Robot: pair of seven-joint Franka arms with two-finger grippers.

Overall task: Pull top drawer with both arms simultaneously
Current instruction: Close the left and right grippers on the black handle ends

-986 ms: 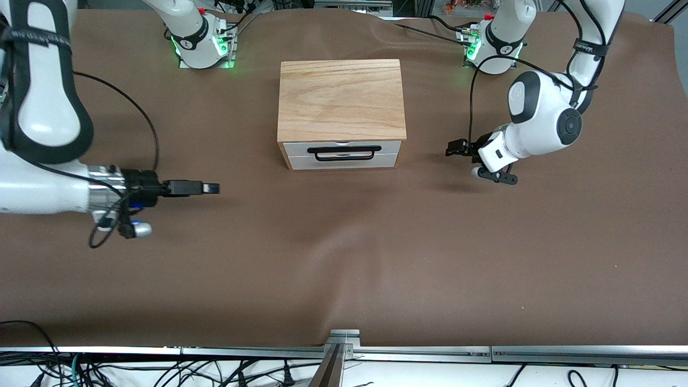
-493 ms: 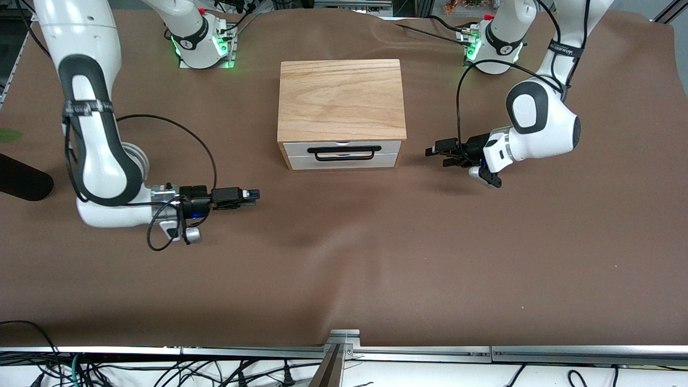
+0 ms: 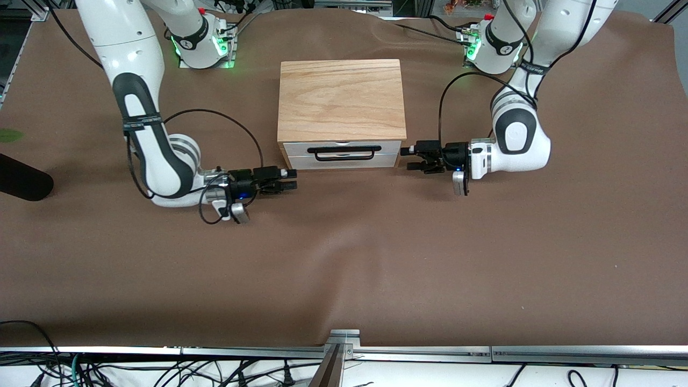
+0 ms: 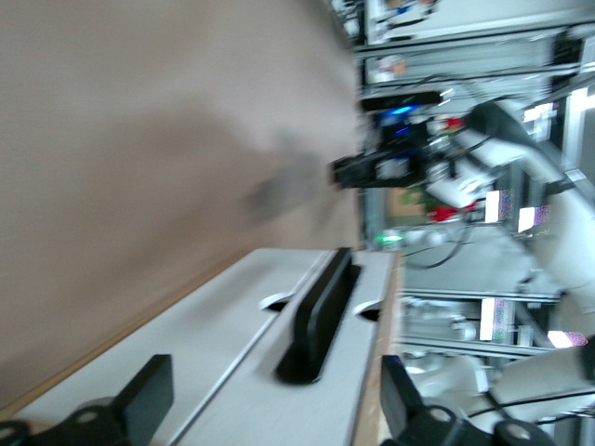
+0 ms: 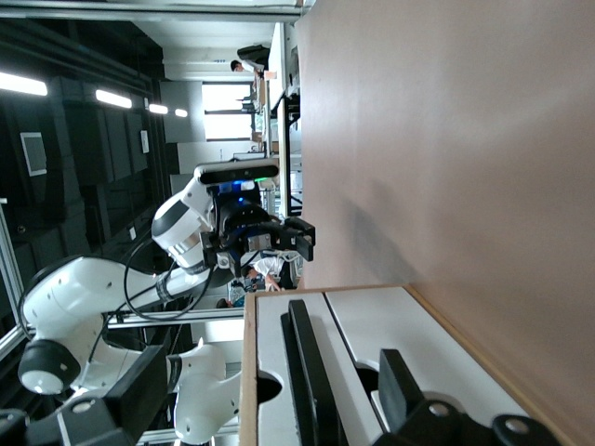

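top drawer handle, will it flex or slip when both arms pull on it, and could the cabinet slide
The black bar handle looks like rigid wire, so it probably won't flex much. It is thin and smooth, so an open pincer hooking it might slip. The wooden cabinet sits loose on the brown table cover, so it may slide toward the camera when pulled.

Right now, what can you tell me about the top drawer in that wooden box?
The top drawer is shut, its white front flush with the panel below it. It sits under the box's light wood top, facing the front camera. A long black bar handle runs across the front, and a small notch dips into its upper edge. Nothing touches it: the left gripper and right gripper hover at either end, jaws open.
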